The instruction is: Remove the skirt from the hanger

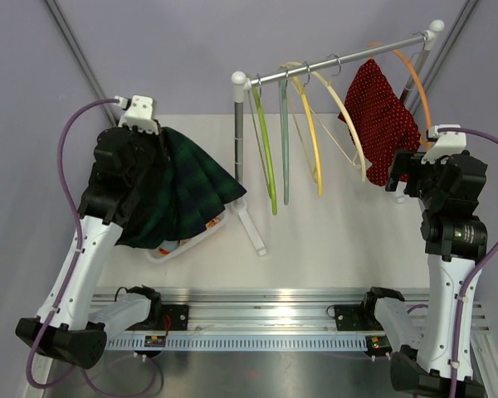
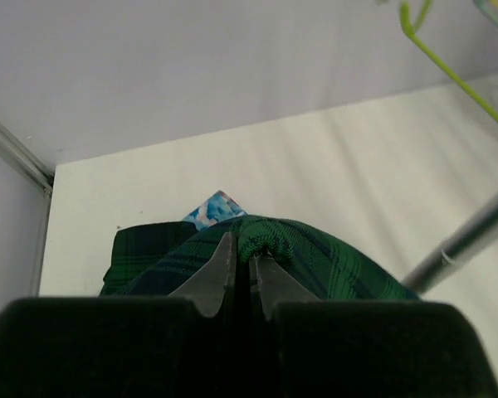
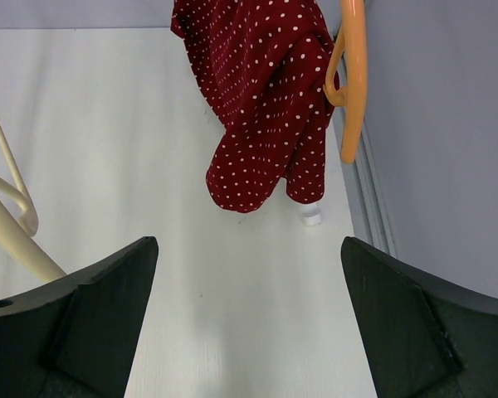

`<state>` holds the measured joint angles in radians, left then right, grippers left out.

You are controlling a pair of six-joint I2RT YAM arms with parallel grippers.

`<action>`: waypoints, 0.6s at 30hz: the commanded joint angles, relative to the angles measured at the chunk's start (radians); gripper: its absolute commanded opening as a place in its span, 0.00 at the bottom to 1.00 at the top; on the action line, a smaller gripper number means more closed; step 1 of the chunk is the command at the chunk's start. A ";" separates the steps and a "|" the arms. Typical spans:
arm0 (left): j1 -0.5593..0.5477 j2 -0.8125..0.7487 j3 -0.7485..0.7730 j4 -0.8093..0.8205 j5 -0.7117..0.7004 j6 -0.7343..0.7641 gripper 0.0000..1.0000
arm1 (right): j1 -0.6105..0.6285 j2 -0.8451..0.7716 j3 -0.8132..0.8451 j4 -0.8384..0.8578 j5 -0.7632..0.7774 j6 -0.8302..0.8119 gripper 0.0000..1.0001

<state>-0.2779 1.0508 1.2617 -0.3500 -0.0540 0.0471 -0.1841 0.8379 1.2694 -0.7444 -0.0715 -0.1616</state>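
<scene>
Far left: left gripper, jaws pinched nearly together on a bunched fold of the green plaid skirt. The skirt is off the rack and drapes from the grip down the arm's inner side. Its lower edge hangs over a white bin on the table. The wrist view shows a scrap of blue patterned cloth just beyond the fold.

Centre: a rail on a white stand. Bare hangers hang along it: green hanger, grey hanger, yellow hanger, cream hanger.

Right end of the rail: orange hanger with the red dotted skirt hanging against it, bunched and uneven. Cannot tell how it is attached.

Far right: right gripper, jaws spread wide and holding nothing. It is raised well above the table, near the red skirt's hem, apart from it.
</scene>
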 commanded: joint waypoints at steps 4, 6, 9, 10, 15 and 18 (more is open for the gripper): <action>0.178 -0.101 -0.253 0.192 0.180 -0.338 0.00 | -0.006 -0.017 -0.004 0.048 0.016 -0.012 1.00; 0.206 -0.164 -0.364 0.221 0.207 -0.394 0.00 | -0.006 -0.017 -0.007 0.048 0.016 -0.012 1.00; 0.240 -0.204 -0.559 0.241 0.253 -0.528 0.00 | -0.006 -0.017 -0.008 0.048 0.012 -0.012 0.99; 0.240 -0.206 -0.597 0.247 0.256 -0.559 0.00 | -0.006 -0.016 -0.007 0.048 0.010 -0.012 0.99; 0.240 -0.105 -0.711 0.224 0.232 -0.658 0.00 | -0.006 -0.019 -0.004 0.042 0.004 -0.009 1.00; 0.240 -0.003 -0.705 0.197 0.204 -0.673 0.00 | -0.006 -0.020 -0.001 0.036 -0.002 -0.012 0.99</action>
<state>-0.0406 0.9794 0.5644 -0.1257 0.1467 -0.5602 -0.1844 0.8291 1.2617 -0.7448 -0.0700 -0.1646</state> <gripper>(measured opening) 0.049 0.993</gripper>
